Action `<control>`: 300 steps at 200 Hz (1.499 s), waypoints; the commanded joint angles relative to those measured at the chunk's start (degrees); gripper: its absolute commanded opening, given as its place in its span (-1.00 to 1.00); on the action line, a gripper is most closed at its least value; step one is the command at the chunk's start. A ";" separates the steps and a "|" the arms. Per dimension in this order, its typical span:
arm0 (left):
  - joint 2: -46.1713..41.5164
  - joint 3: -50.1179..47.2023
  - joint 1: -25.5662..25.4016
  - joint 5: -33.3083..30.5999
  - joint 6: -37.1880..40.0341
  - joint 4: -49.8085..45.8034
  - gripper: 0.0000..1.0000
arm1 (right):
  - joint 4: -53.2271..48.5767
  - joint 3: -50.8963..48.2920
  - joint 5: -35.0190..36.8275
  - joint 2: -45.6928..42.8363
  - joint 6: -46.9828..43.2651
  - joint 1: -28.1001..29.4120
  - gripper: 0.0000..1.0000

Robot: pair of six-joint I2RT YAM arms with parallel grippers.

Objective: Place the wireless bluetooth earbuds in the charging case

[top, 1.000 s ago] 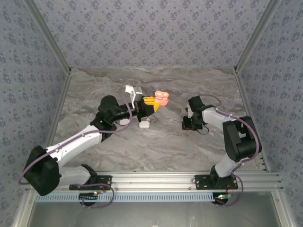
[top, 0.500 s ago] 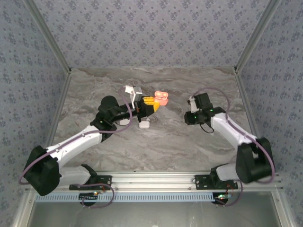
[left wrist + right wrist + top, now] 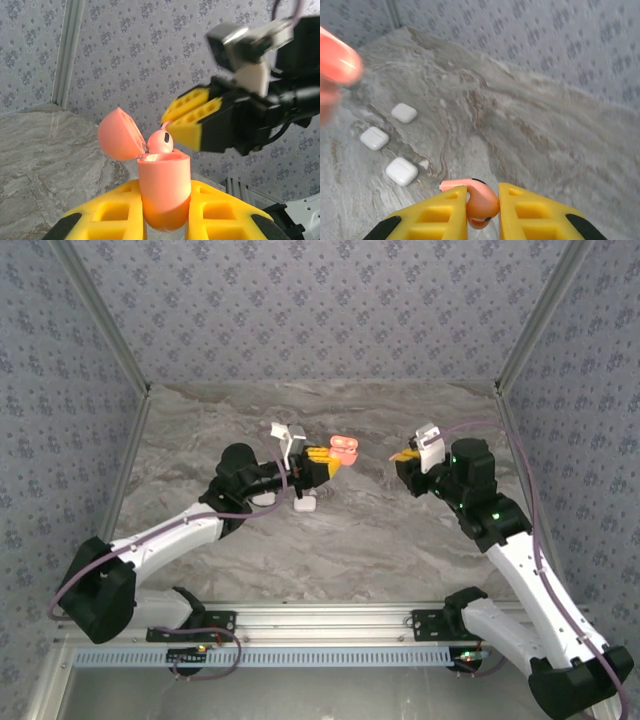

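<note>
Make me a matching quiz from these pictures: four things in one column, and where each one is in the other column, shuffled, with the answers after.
Things
1. coral charging case
2. loose coral earbud
3. second coral earbud
4. white cases

Places
A. lying on the table
B. pinched in the right gripper
C. held up in the left gripper, lid open
D. sticking up out of the open case

Pairs: 1-C, 2-B, 3-D, 4-A
</note>
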 commanded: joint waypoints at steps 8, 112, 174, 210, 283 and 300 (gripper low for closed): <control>1.49 0.75 -0.34 1.63 -1.06 4.11 -1.00 | 0.03 6.23 -0.84 0.43 -7.79 4.60 -0.58; 2.92 1.21 -0.62 3.92 -0.01 3.62 -1.00 | -8.64 20.40 -1.13 12.83 -18.82 13.19 -0.58; 2.88 1.43 -0.64 4.04 0.08 3.28 -1.00 | -9.45 20.89 -1.35 15.14 -19.68 14.23 -0.57; 2.88 1.37 -0.68 4.09 0.08 3.20 -1.00 | -9.12 20.67 -0.62 15.89 -19.15 14.53 -0.57; 2.80 1.40 -0.62 4.00 0.08 3.02 -1.00 | -10.76 21.47 -4.10 17.47 -19.45 14.81 -0.55; 2.70 1.42 -0.67 4.00 0.09 3.04 -1.00 | -12.01 22.26 -5.46 18.40 -19.59 14.83 -0.55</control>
